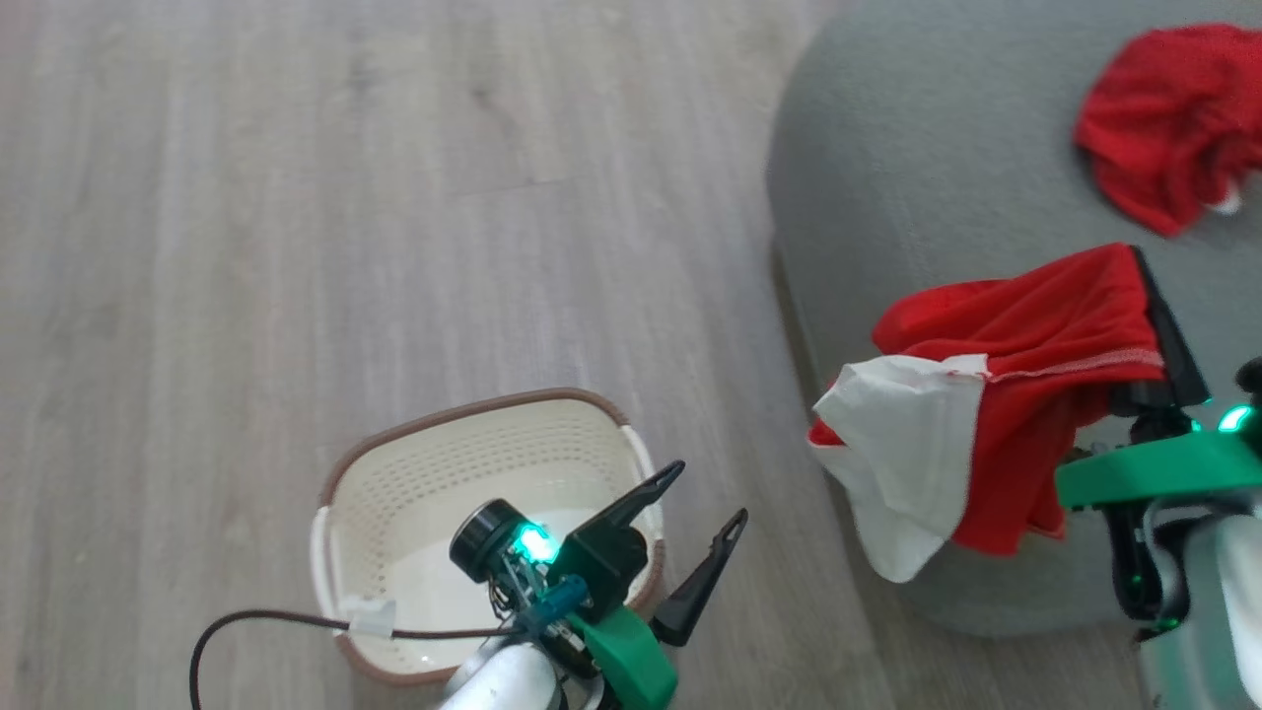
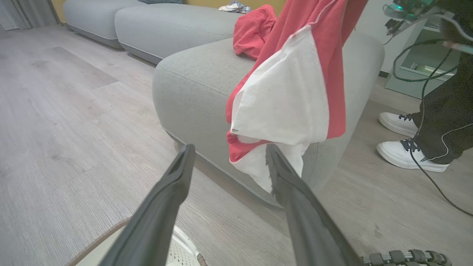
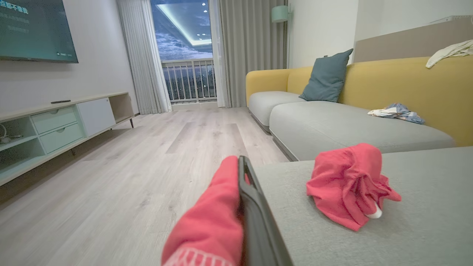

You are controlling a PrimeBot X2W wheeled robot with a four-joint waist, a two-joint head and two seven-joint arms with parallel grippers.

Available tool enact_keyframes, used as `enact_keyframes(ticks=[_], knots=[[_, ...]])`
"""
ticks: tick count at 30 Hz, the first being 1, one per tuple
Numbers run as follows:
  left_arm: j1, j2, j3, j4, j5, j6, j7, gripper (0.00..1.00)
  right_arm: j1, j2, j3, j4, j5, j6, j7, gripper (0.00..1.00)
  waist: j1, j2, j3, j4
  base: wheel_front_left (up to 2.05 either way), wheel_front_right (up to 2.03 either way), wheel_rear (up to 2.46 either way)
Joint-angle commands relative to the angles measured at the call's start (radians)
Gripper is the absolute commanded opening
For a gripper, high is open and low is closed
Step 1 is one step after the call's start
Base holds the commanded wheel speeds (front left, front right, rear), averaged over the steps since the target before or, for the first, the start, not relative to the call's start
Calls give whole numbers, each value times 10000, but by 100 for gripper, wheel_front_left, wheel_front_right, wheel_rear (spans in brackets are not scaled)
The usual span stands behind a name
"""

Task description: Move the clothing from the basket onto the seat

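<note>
My right gripper [image 1: 1144, 258] is shut on a red garment with white parts [image 1: 1025, 365], which hangs over the near edge of the grey-green seat [image 1: 937, 148]. In the right wrist view the cloth [image 3: 214, 218] drapes over the closed fingers [image 3: 255, 207]. A second red garment [image 1: 1173, 118] lies crumpled further back on the seat [image 3: 425, 221]. The cream basket [image 1: 444, 463] stands on the floor to the left, its floor showing bare. My left gripper [image 1: 708, 493] is open over the basket's right rim, holding nothing; its fingers [image 2: 166, 199] point at the hanging garment [image 2: 292, 92].
A person's white shoes [image 2: 406, 155] and dark trouser legs stand right of the seat, with cables trailing. A yellow-backed sofa [image 3: 388, 85] with grey cushions lies beyond the seat. A low TV cabinet [image 3: 55, 125] lines the left wall. A black cable [image 1: 276, 621] crosses the basket.
</note>
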Motion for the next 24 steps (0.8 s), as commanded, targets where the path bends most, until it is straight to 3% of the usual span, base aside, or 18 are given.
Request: enact_keyframes(ticks=[1,12,24], knots=[[-367,-3,324,-423,-7,75,-51,100,-508,-89,70,-435,38,-2,4,0,0,-1,158,-550,0,0,0],[-516,-3,429,-794,45,131,-51,100,-554,85,-222,-576,97,-2,4,0,0,-1,465,-2498,0,0,0],[-445,-3,656,-1656,-51,381,-51,100,-444,304,-230,-568,225,-2,4,0,0,-1,440,-3728,0,0,0]])
